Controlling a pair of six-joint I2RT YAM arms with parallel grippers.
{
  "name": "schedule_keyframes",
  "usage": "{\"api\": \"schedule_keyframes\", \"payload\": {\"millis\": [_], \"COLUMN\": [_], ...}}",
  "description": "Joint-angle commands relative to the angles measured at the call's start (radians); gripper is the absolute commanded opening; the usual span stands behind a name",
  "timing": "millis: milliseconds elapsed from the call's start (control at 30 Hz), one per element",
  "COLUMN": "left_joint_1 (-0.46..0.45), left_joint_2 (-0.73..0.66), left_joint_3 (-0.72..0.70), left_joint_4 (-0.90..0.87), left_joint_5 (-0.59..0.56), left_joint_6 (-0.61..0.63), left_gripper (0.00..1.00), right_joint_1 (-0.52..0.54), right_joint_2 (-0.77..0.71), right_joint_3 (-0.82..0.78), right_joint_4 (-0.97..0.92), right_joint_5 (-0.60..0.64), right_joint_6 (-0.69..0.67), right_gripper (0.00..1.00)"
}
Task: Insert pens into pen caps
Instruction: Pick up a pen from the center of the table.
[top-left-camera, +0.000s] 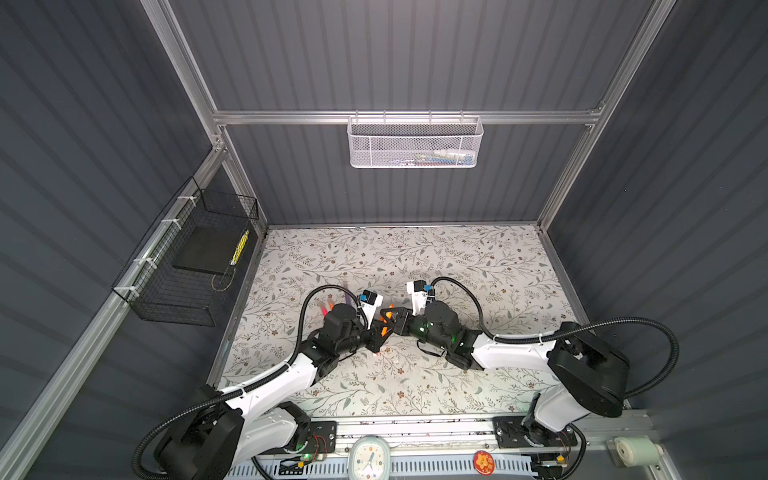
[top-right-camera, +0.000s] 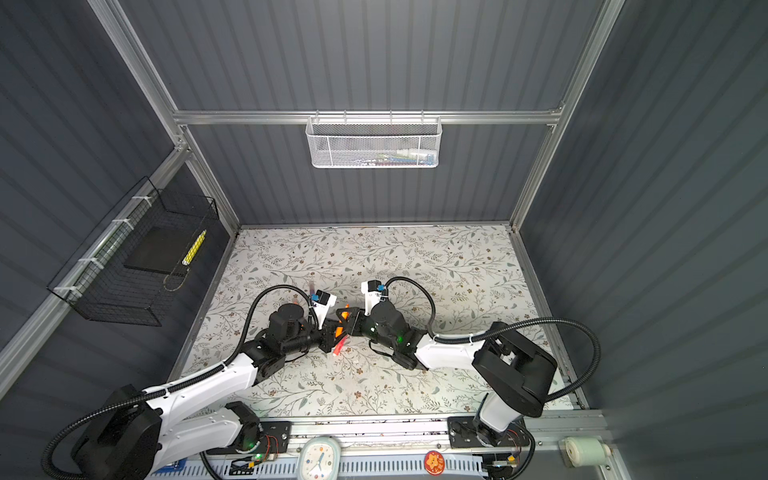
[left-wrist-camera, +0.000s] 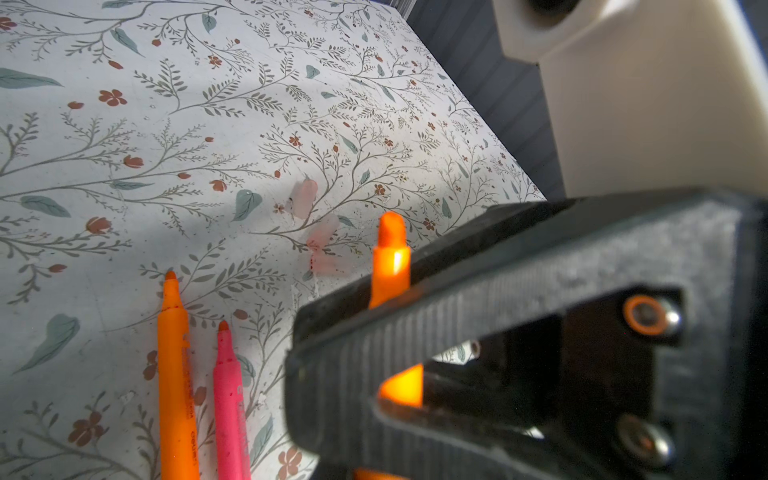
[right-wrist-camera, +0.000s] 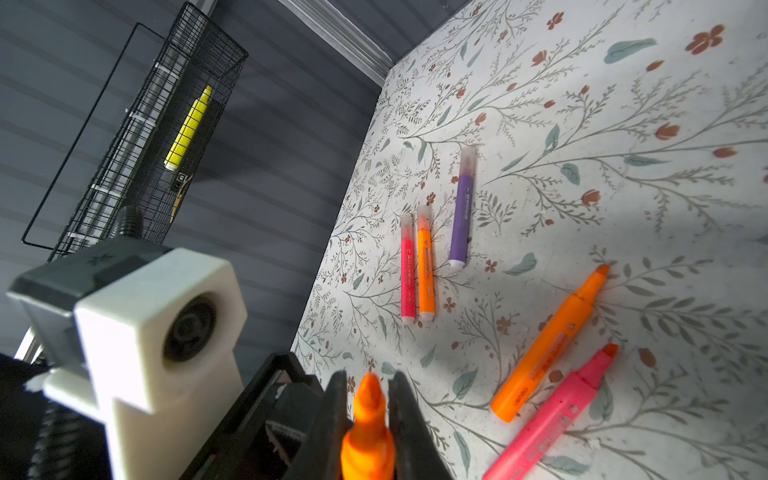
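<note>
Floral-patterned table (top-left-camera: 457, 266) carries the work. The left gripper (top-left-camera: 375, 333) and right gripper (top-left-camera: 395, 318) meet tip to tip near its middle, above the surface. Both sets of jaws are pressed together on one orange pen (top-left-camera: 385, 321), which spans the short gap between them in both top views.

In the right wrist view, the right gripper's fingers (right-wrist-camera: 409, 419) flank the pen's bare orange tip closely on either side. In the left wrist view, black ribbed jaws clamp across the barrel and the uncapped tip stands clear beyond them.

Loose pen caps (left-wrist-camera: 304, 197), pale and translucent, lie close together on the table beyond that tip, apart from the pen and from both grippers. Blur prevents a firm count; at least two show.

An uncapped orange pen (right-wrist-camera: 548, 345) and an uncapped pink pen (right-wrist-camera: 552, 415) lie side by side on the table close to the meeting point.

Behind the left arm's wrist, a capped pink pen (right-wrist-camera: 408, 274) and a capped orange pen (right-wrist-camera: 426, 270) lie touching along their length. A capped purple pen (right-wrist-camera: 461, 212) lies just beside them, apart.

On the left wall, a black wire basket (top-left-camera: 174, 307) holds a yellow marker (right-wrist-camera: 189, 129). A white mesh basket (top-left-camera: 415, 145) hangs on the rear rail.
</note>
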Motion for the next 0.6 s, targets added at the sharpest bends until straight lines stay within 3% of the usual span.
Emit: {"api": "schedule_keyframes", "payload": {"millis": [0, 133, 167, 233, 333, 400, 567], "left_joint_1": [-0.006, -0.006, -0.005, -0.006, -0.005, -0.006, -0.002], "left_joint_2": [-0.025, -0.031, -0.032, -0.036, -0.050, -0.066, -0.112], "left_joint_3": [0.030, 0.027, 0.025, 0.019, 0.007, -0.011, -0.063], "left_joint_4": [0.022, 0.021, 0.020, 0.017, -0.009, -0.015, -0.055], "left_joint_5": [-0.004, -0.004, -0.033, -0.057, -0.133, -0.198, -0.459], "left_joint_6": [0.009, 0.006, 0.004, 0.004, -0.004, -0.014, -0.074], "left_gripper": [0.06, 0.00, 0.00, 0.00, 0.00, 0.00, 0.00], "right_joint_1": [0.011, 0.011, 0.011, 0.010, 0.007, -0.004, -0.077], "right_joint_2": [-0.001, -0.007, -0.008, -0.020, -0.074, -0.125, -0.282], "right_joint_3": [0.009, 0.004, 0.003, -0.007, -0.033, -0.063, -0.182], "right_joint_4": [-0.008, -0.006, -0.006, -0.007, -0.042, -0.073, -0.144], "right_joint_5": [-0.007, -0.003, -0.003, 0.008, 0.055, 0.093, 0.145], "right_joint_6": [-0.016, -0.019, -0.022, -0.030, -0.056, -0.073, -0.084], "right_gripper": [0.07, 0.16, 0.25, 0.53, 0.73, 0.79, 0.82]}}
